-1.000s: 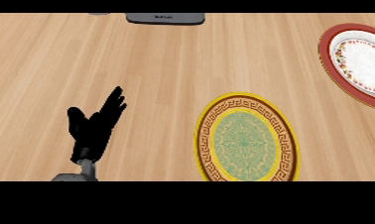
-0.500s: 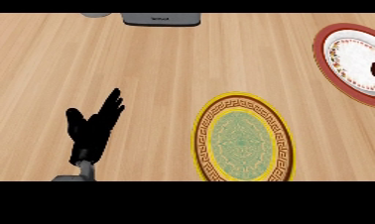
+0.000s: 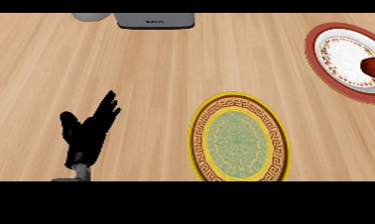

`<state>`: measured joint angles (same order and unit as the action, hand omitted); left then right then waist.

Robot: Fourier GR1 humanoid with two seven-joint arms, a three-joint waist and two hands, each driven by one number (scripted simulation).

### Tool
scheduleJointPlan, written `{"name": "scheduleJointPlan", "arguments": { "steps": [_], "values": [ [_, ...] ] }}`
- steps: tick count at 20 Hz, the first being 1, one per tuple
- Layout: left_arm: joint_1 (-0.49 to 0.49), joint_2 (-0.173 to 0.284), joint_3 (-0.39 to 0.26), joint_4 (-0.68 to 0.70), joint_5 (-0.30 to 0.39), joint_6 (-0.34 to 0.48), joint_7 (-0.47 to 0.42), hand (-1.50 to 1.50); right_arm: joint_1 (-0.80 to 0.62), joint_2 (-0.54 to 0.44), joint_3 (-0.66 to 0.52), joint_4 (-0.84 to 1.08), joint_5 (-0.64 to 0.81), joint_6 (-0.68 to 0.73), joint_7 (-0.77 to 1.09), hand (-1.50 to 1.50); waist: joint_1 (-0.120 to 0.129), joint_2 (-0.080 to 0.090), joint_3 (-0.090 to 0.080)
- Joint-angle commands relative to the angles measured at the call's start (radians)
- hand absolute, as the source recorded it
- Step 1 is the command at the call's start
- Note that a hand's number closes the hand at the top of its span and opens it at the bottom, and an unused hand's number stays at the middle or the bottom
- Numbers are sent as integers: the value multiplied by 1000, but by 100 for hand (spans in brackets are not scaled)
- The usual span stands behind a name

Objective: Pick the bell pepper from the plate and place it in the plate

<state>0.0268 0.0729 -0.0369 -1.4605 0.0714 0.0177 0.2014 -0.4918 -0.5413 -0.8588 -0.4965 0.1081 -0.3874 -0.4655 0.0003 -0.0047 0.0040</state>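
Note:
A red bell pepper [image 3: 368, 65] shows only as a sliver at the view's right edge, lying on a red-rimmed white plate [image 3: 329, 57] at the far right. A yellow plate with a green patterned middle [image 3: 239, 139] lies near the front, right of centre, with nothing on it. My left hand [image 3: 86, 134] stays open at the lower left, fingers up, well apart from both plates. My right hand does not show.
A dark grey appliance [image 3: 155, 20] sits at the counter's back edge, with a grey round object [image 3: 91, 17] just left of it. Wooden counter top [image 3: 183, 69] stretches between the hand and the plates.
The whole view has slid left a little, so the red-rimmed plate and a sliver of the pepper have come further into sight. The left hand holds the same pose.

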Motion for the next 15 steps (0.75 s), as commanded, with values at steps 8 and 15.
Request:
{"name": "scheduleJointPlan", "arguments": {
  "steps": [8,15],
  "values": [
    [-37,17,37,50,7,-8,38,0,302,228,180,-464,5,-23,170,-150,-15,1,-6],
    [18,-37,-10,15,-25,16,14,0,483,278,227,-674,-21,-5,231,-150,-5,3,-4]
  ]
}}
